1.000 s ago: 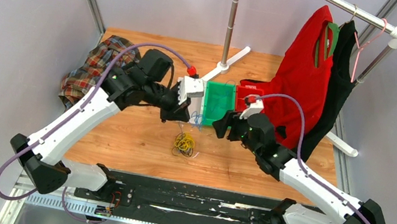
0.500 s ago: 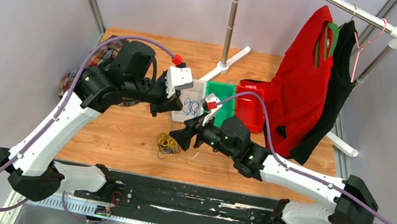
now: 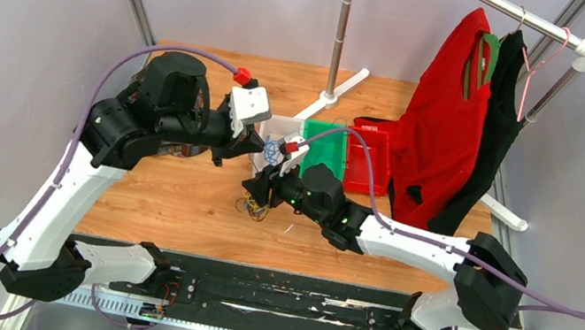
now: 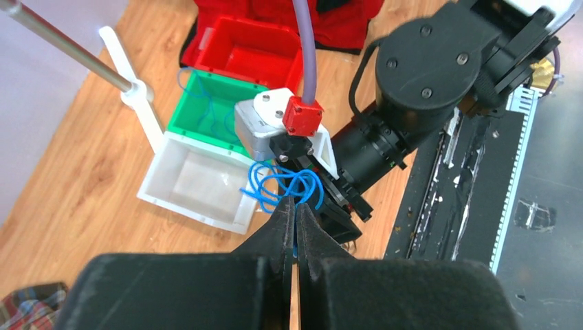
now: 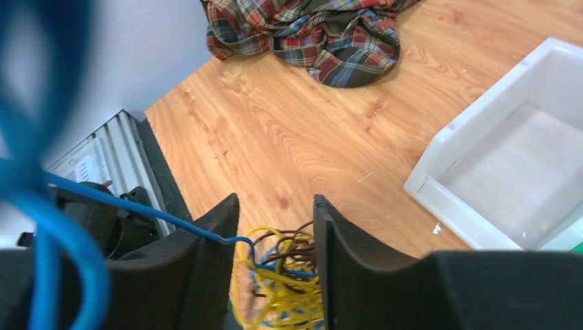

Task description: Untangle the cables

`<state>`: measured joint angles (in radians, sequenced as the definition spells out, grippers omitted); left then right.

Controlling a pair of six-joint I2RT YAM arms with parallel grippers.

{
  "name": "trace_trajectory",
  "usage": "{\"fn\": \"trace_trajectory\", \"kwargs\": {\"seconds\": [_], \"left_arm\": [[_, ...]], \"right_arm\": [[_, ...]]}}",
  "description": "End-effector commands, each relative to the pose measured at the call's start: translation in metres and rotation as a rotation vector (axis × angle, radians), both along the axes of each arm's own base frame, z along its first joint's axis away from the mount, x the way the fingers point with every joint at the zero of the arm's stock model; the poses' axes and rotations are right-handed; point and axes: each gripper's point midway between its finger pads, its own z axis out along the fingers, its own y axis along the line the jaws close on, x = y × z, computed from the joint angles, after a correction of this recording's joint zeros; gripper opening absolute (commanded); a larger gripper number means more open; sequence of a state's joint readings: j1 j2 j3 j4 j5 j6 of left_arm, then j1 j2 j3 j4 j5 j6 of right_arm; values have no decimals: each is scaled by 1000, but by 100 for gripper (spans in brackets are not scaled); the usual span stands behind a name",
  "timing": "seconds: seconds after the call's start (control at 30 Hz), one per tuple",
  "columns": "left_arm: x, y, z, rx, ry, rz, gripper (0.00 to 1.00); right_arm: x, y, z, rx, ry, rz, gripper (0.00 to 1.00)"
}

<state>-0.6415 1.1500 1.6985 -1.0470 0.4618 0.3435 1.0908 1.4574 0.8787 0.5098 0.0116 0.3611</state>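
Note:
A tangle of yellow, brown and blue cables (image 3: 250, 208) hangs above the wooden table (image 3: 175, 199). My left gripper (image 3: 258, 149) is raised above it, shut on a looped blue cable (image 4: 285, 185). In the left wrist view the pads (image 4: 285, 220) pinch the blue cable at their tips. The blue cable runs taut down into the tangle (image 5: 289, 278). My right gripper (image 5: 275, 201) is closing around the tangle, with its jaws on either side of the cables. It also shows in the top view (image 3: 260, 188).
A white bin (image 3: 277, 127), a green bin (image 3: 329, 149) and a red bin (image 3: 365, 155) stand in a row behind the grippers. A plaid cloth (image 5: 309, 27) lies at the table's far left. A garment rack holds a red top (image 3: 443, 127).
My left gripper has pulled left and up with the blue cable. My right gripper has swung left from the green bin and come up to the tangle.

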Motion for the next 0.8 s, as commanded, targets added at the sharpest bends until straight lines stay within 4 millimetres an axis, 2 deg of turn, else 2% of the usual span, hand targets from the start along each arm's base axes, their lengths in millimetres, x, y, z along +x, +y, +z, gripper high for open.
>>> {"fn": "trace_trajectory", "kwargs": {"seconds": [0.0, 0.3, 0.43, 0.57, 0.77], "left_arm": [[-2, 6, 33, -58, -65, 30, 0], [8, 15, 93, -124, -218, 94, 0], [12, 16, 113, -148, -263, 111, 1], [16, 10, 105, -138, -234, 102, 0], [33, -12, 68, -138, -142, 89, 0]], "right_arm": [[5, 1, -20, 27, 9, -56, 37], [0, -13, -105, -100, 123, -96, 37], [-2, -22, -127, -137, 152, -117, 41], [5, -38, -117, -159, 140, -186, 47], [30, -82, -71, -140, 106, -344, 62]]}}
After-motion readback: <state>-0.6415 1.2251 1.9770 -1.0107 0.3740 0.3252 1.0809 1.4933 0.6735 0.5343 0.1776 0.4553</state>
